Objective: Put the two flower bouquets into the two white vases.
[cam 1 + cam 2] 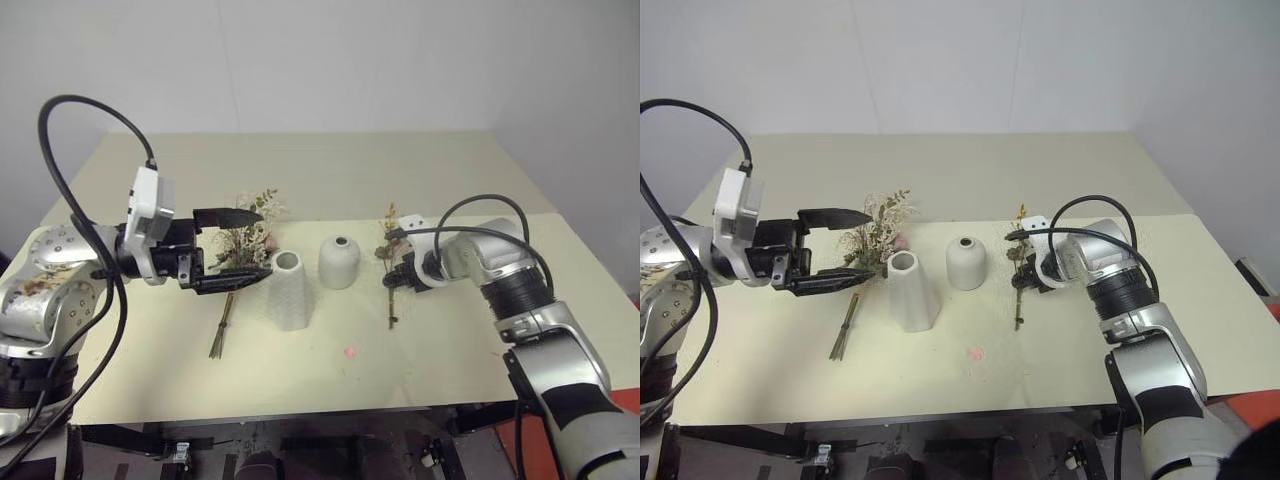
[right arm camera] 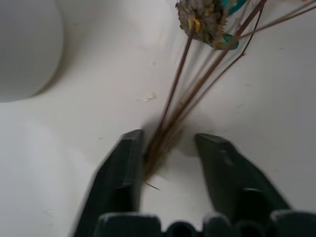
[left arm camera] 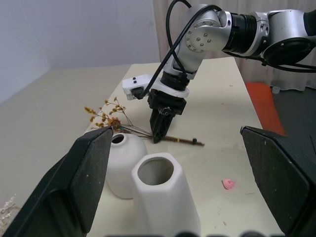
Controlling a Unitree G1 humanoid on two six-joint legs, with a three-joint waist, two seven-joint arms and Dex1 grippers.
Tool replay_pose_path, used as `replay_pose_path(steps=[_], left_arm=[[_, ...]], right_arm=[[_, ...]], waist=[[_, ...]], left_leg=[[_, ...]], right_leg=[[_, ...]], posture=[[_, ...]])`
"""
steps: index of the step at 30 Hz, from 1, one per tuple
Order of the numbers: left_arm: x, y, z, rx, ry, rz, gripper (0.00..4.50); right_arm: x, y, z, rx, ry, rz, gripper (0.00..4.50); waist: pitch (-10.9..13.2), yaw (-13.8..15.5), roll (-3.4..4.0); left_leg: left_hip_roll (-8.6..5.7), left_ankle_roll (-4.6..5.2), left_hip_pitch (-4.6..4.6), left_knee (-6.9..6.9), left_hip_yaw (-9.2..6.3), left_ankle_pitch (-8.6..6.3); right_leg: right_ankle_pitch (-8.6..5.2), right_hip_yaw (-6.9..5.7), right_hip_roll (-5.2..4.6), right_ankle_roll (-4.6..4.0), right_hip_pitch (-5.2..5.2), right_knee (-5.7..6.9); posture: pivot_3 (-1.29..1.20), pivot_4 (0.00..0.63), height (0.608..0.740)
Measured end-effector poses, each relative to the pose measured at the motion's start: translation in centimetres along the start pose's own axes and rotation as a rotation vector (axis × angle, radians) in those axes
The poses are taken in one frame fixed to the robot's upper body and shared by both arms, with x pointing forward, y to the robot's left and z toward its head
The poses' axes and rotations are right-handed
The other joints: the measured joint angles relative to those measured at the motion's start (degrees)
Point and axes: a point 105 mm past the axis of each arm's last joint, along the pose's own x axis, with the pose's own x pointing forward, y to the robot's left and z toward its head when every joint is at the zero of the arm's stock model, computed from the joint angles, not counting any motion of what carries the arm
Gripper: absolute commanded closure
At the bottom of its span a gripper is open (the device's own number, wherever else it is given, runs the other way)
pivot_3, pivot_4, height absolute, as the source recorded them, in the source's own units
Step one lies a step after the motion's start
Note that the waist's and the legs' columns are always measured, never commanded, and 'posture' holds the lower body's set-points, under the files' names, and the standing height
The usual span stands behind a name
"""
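No writing or label can be read on anything here. The right gripper points down and forward onto the table, its two black fingers standing either side of the thin sprig's stems; one finger touches the stems, the other stands a little off, so the jaws are narrowed around them but not clamped. The sprig lies flat on the table, its yellow-orange blossoms beyond the fingertips and its stem end on the near side of them. Just beside that gripper, toward the other arm, stands the shorter vase, upright; the taller vase stands upright beyond it.

The left gripper is held level above the table, pointing across toward the vases, its jaws spread wide and holding nothing. Under and just past its fingers lies the bushy bunch, flowers toward the far side of the table, stems trailing toward the near edge. A small pink bit lies on the table in front of the shorter vase.
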Motion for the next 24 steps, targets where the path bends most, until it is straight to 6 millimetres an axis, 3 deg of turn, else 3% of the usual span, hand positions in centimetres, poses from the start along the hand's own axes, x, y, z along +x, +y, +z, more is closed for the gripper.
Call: replay_pose_path(steps=[4, 11, 15, 19, 21, 24], left_arm=[[0.0, 0.0, -0.1, -0.002, 0.000, 0.007, 0.00], [0.0, 0.0, 0.0, 0.004, -0.004, 0.011, 0.00], [-0.3, -0.1, -0.5, -0.005, -0.001, 0.012, 0.00], [-1.2, 0.4, -0.9, -0.018, 0.003, 0.029, 0.00], [-1.7, 0.7, -1.3, -0.040, 0.004, 0.035, 0.00], [-1.8, 1.4, -1.5, -0.043, 0.007, 0.035, 0.00]], right_arm=[[0.2, 0.3, 0.2, -0.056, 0.011, -0.014, 4.45], [0.2, 0.1, 0.0, -0.063, -0.001, -0.031, 4.45], [-0.9, -1.7, -1.1, 0.088, -0.064, -0.068, 4.45], [-3.9, -3.6, -0.2, 0.173, -0.262, -0.134, 4.45], [-6.7, -3.3, 2.6, 0.150, -0.526, -0.145, 4.45], [-10.5, -1.4, 6.2, 0.132, -0.878, -0.111, 4.45]], waist=[[0.0, -0.5, -0.02], [-0.1, -0.5, -0.06], [-0.1, 0.5, -0.06], [0.0, 0.9, -0.01], [0.0, 0.7, -0.01], [0.0, 0.1, 0.00]], left_leg=[[0.02, 0.00, 0.00, -0.02, -0.01, 0.00], [0.01, 0.00, -0.02, -0.03, -0.03, 0.00], [-0.01, 0.00, -0.13, -0.05, -0.05, 0.00], [-0.06, -0.01, -0.30, -0.04, -0.03, 0.00], [-0.03, -0.01, -0.28, -0.09, -0.06, 0.00], [0.02, -0.01, -0.25, -0.10, -0.05, 0.01]], right_leg=[[0.00, 0.00, 0.02, 0.00, -0.01, -0.01], [0.00, -0.02, -0.01, -0.01, -0.01, -0.02], [0.00, -0.04, -0.03, 0.00, -0.08, -0.02], [0.01, -0.04, -0.08, 0.00, -0.22, -0.02], [0.00, -0.06, -0.04, 0.01, -0.22, -0.02], [0.00, -0.02, 0.03, 0.00, -0.28, -0.01]], posture=[[0.00, 0.150, 0.740], [0.00, 0.150, 0.740], [0.00, 0.150, 0.740], [0.00, 0.150, 0.740], [0.00, 0.150, 0.740], [0.00, 0.150, 0.740]])
